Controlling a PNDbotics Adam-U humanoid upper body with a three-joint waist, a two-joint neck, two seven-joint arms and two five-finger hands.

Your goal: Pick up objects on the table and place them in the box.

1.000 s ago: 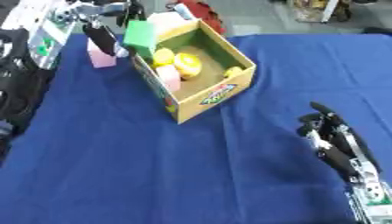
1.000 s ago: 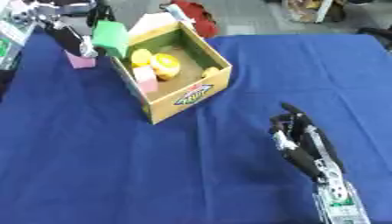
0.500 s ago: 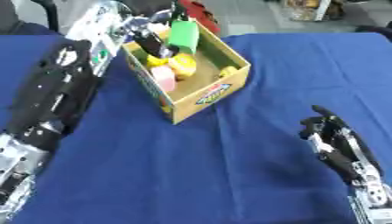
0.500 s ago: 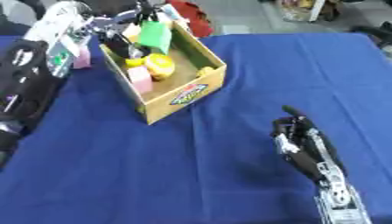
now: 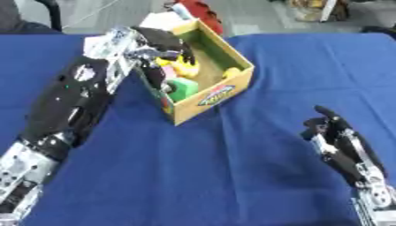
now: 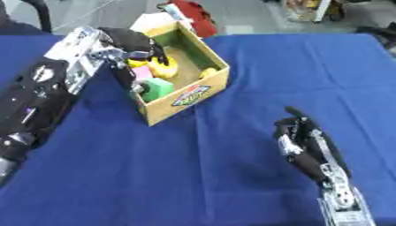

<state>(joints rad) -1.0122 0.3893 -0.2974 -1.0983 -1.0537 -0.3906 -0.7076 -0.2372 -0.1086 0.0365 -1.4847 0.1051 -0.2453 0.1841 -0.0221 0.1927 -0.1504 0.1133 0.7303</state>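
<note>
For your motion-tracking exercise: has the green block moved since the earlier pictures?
Yes. The green block, earlier held above the box's far-left corner, now lies inside the box near its front, beside the left hand.

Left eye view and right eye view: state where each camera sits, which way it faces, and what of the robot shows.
Left eye view: in the robot's head, looking down at the blue table; left hand over the box, right hand idle at lower right.
Right eye view: beside it in the head, same downward look, scene slightly offset.
Shared: both hands, the box, the green block inside.
</note>
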